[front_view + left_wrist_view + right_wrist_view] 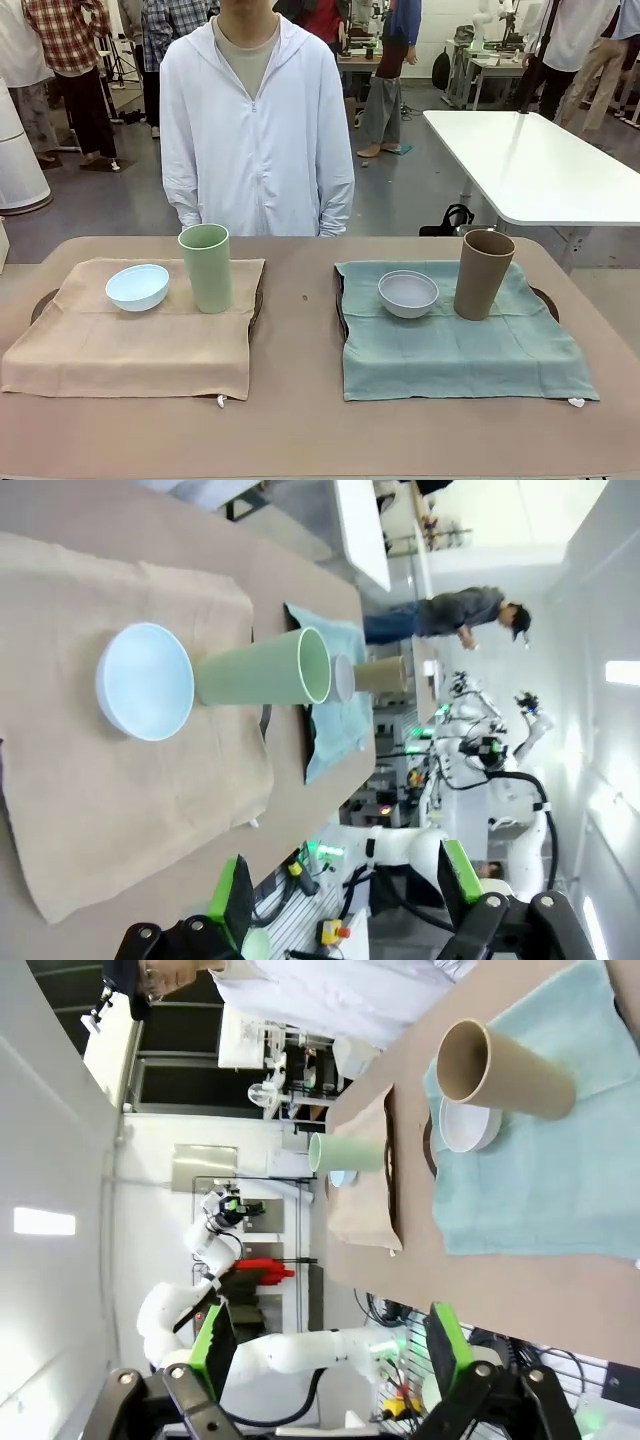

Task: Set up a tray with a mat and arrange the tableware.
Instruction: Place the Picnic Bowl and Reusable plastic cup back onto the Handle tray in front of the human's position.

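Left tray: tan woven mat (130, 335), matte pale blue bowl (138, 287), tall light green cup (206, 267) upright beside it. Right tray: teal mat (460, 350), greyish-white bowl (408, 293), brown cup (484, 274). Left hand (345, 892) and right hand (325, 1355) wide, empty, off the counter (300, 420).
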`<state>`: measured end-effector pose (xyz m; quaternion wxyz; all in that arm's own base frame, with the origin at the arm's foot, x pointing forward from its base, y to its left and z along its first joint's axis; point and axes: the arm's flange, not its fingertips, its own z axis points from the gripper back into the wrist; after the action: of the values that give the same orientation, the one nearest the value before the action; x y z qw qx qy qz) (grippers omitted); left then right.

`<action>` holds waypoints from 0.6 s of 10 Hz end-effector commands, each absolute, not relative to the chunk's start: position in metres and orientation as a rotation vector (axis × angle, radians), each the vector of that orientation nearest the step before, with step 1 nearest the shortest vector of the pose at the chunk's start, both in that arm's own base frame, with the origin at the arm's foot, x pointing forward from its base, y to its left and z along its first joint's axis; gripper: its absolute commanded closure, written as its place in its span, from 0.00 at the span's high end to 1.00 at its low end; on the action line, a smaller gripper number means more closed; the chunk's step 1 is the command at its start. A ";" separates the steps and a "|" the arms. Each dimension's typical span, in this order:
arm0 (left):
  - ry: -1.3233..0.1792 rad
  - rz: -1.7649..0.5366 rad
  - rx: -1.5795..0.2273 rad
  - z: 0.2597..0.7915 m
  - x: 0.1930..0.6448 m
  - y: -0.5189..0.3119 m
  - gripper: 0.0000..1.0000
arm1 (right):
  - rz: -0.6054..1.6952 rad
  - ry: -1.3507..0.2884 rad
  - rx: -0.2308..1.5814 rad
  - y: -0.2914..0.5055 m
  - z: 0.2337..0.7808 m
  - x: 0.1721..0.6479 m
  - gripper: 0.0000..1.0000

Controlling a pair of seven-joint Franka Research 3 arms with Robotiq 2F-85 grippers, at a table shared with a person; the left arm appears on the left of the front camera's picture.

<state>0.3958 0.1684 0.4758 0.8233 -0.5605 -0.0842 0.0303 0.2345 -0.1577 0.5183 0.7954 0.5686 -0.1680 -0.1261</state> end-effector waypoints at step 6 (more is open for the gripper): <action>-0.231 0.082 -1.243 0.478 0.381 0.180 0.98 | -0.291 -0.356 1.255 -0.167 0.509 0.231 1.00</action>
<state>0.3818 0.1750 0.4792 0.8166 -0.5681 -0.0988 0.0260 0.2296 -0.1676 0.5041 0.7905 0.5751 -0.1557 -0.1419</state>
